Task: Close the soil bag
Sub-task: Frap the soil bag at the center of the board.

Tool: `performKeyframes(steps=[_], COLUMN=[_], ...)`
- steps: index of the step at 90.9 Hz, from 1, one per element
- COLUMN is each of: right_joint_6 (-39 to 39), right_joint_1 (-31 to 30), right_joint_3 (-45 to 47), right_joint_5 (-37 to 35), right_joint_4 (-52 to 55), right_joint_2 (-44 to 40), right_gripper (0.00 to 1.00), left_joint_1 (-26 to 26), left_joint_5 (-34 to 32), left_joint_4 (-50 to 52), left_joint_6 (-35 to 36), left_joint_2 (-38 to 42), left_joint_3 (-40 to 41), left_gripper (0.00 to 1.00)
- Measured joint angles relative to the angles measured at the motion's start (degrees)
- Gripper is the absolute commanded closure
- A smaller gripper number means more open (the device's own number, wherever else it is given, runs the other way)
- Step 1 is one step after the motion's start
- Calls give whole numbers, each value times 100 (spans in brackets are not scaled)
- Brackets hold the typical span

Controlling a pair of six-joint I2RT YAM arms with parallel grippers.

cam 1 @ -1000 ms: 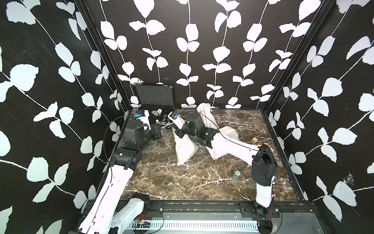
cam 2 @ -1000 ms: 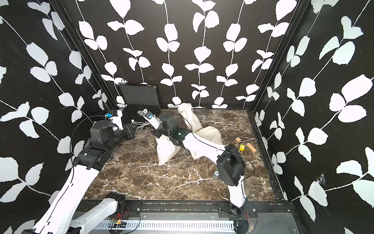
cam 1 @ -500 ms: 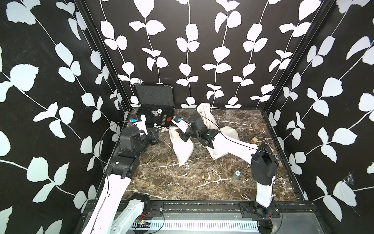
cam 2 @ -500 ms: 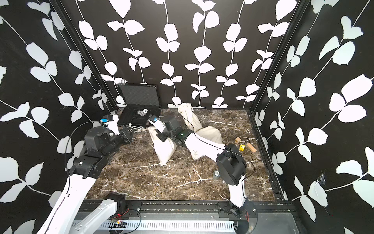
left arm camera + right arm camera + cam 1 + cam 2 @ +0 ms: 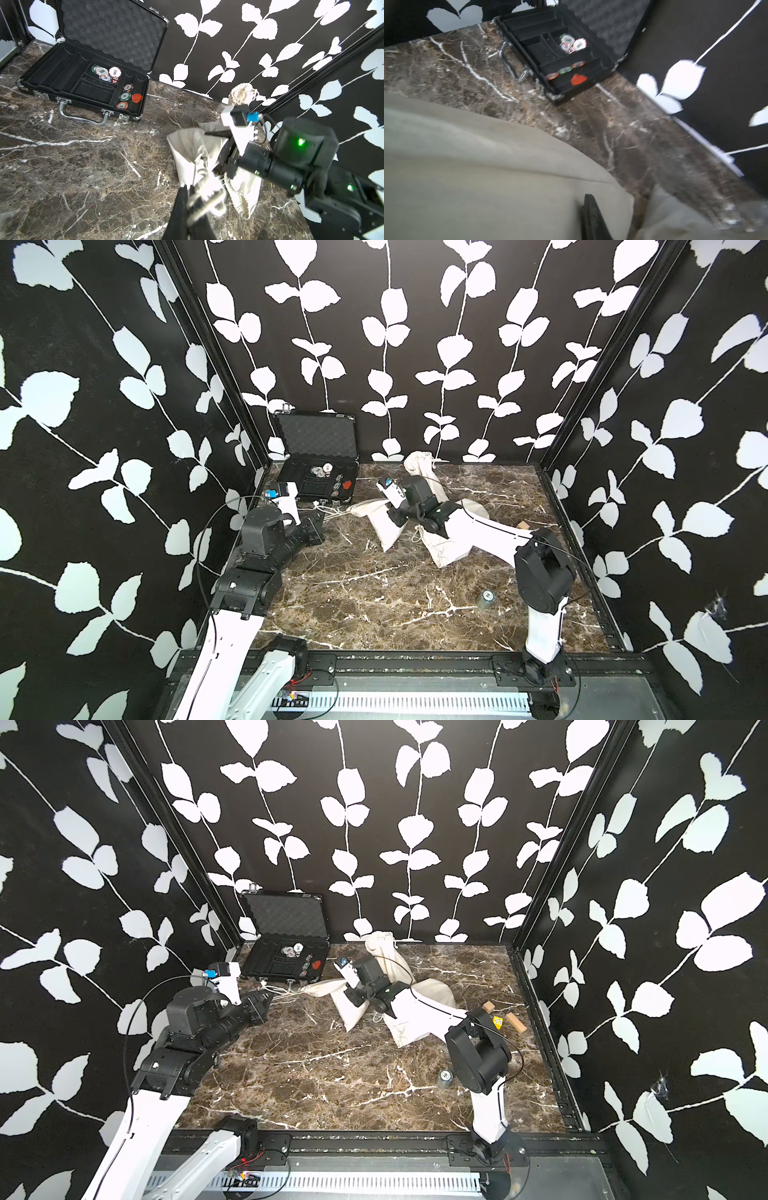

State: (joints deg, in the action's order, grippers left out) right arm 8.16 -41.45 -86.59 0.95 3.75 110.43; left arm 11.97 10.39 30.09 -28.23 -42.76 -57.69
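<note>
The left end effector (image 5: 188,190), jaws closed on the white drawstring cord (image 5: 209,202), is backing toward the counter's front edge, farther from the bag than a second ago. The cream cloth soil bag (image 5: 384,526) is held up above the brown marble-patterned counter (image 5: 374,605). Its neck is now stretching into a narrow point toward the open black chip case (image 5: 316,439). The right end effector (image 5: 354,997) appears to be pinching the bag's body, anchoring it. The mouth is cinching, so closure looks close.
</note>
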Motion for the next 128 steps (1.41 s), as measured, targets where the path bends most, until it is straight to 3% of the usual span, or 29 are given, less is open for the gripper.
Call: performKeyframes(steps=[13, 42, 65, 90, 128], right_joint_6=[94, -236, -184, 173, 498], right_joint_1=[74, -291, -1075, -1884, -2177], right_joint_3=[98, 2507, 2997, 2822, 2122], right_joint_5=[66, -415, -415, -376, -739], right_joint_4=[-39, -1410, -2531, -3248, -3805], right_joint_2=[-157, -861, -1506, -1626, -1036], right_gripper=[63, 37, 28, 34, 51], left_joint_1=[-9, -70, -76, -37, -7], left_joint_5=[326, 1169, 1478, 1685, 1676], left_joint_4=[-372, -1226, -1847, -2341, -2411], left_joint_6=[-66, -378, -525, -754, -846], left_joint_2=[304, 459, 678, 398, 431], left_joint_3=[363, 1172, 1425, 1493, 1499], left_gripper=[100, 100, 100, 100, 100])
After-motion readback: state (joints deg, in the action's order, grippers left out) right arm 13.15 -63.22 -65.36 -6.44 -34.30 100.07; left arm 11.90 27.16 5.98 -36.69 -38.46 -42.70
